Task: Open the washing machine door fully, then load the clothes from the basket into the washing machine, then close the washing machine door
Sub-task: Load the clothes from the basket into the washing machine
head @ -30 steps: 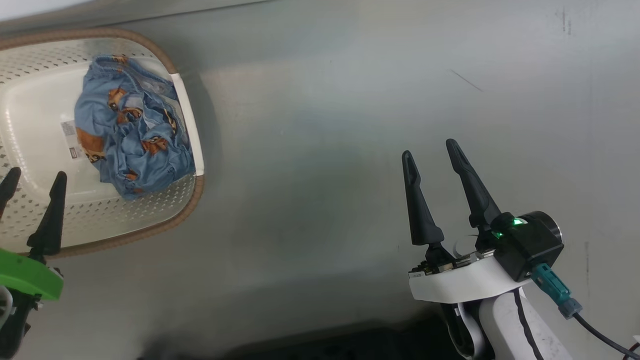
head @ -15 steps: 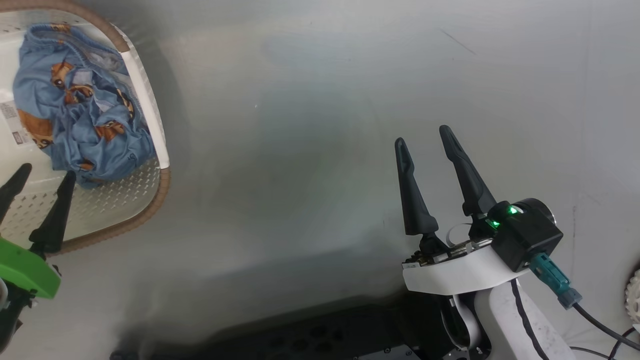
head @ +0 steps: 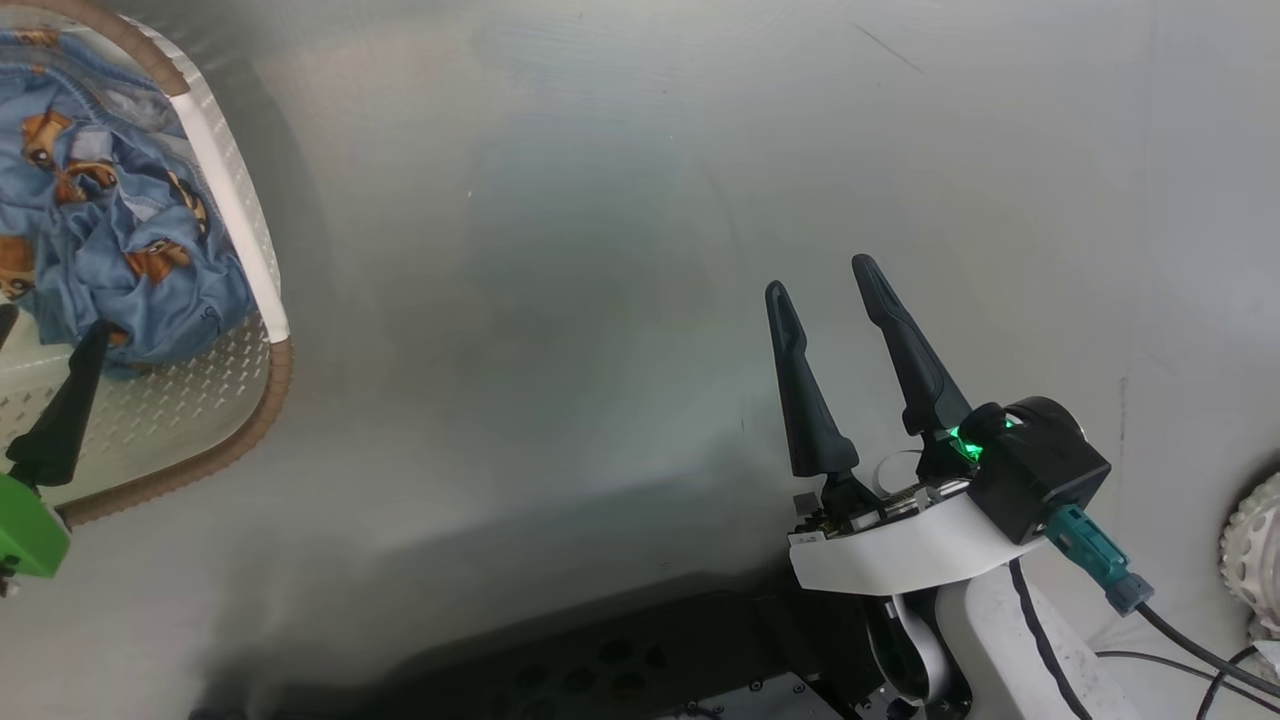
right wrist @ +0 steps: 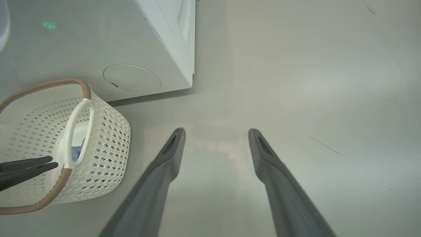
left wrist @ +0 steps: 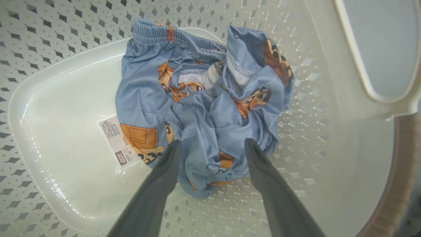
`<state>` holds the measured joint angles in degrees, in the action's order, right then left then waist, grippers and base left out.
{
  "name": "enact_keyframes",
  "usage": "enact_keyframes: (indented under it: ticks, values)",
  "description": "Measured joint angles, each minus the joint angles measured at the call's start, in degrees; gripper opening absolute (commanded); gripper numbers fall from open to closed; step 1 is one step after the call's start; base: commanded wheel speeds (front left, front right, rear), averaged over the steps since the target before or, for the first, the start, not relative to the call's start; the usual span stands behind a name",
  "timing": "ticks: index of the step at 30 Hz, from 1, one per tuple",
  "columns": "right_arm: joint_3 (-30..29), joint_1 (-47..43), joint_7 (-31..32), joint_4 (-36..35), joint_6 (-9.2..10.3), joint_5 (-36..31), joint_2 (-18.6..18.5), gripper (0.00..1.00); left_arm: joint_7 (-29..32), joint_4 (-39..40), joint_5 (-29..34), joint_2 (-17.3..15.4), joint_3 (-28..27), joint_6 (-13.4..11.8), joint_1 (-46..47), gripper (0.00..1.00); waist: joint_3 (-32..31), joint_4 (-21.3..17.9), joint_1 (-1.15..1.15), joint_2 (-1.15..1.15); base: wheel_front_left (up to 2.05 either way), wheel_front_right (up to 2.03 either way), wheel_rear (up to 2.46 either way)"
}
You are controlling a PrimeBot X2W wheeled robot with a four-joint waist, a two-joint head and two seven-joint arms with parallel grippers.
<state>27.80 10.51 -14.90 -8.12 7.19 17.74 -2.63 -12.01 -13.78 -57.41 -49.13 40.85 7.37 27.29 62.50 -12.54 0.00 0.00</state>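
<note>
— Where are the clothes [left wrist: 204,108] at this moment?
— They lie in the basket [left wrist: 59,108] as one crumpled blue heap with orange figures, close to the wall on the handle side. One edge of the heap covers a part of the label sticker [left wrist: 113,138] on the basket's bottom.
— And the left gripper [left wrist: 213,141]?
— It hangs over the basket with its two fingers apart. In the left wrist view the tips stand at both sides of the near end of the heap. Nothing is clamped between them. Whether they touch the cloth, I cannot tell.
— What about the right gripper [head: 820,277]?
— It is also spread wide, and it holds nothing. It is above the bare grey floor [head: 600,250], well apart from the basket.
— Where does the basket stand?
— On the floor, just beside the low corner of the washing machine [right wrist: 164,39]. In the right wrist view a round cover [right wrist: 131,78] shows on the white panel, behind the basket's brown rim.
</note>
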Motion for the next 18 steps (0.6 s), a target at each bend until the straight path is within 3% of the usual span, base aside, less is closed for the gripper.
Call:
enact_keyframes:
  ticks: [18]
  values:
    - [1.18, 0.14, 0.00, -0.03, 0.00, 1.43, 0.02, 1.00, 2.24, 0.16, -3.30, -5.08, 7.55, 0.00, 5.16, 1.00, 1.46, -2.10, 0.00, 0.00, 0.00, 0.00, 0.00]
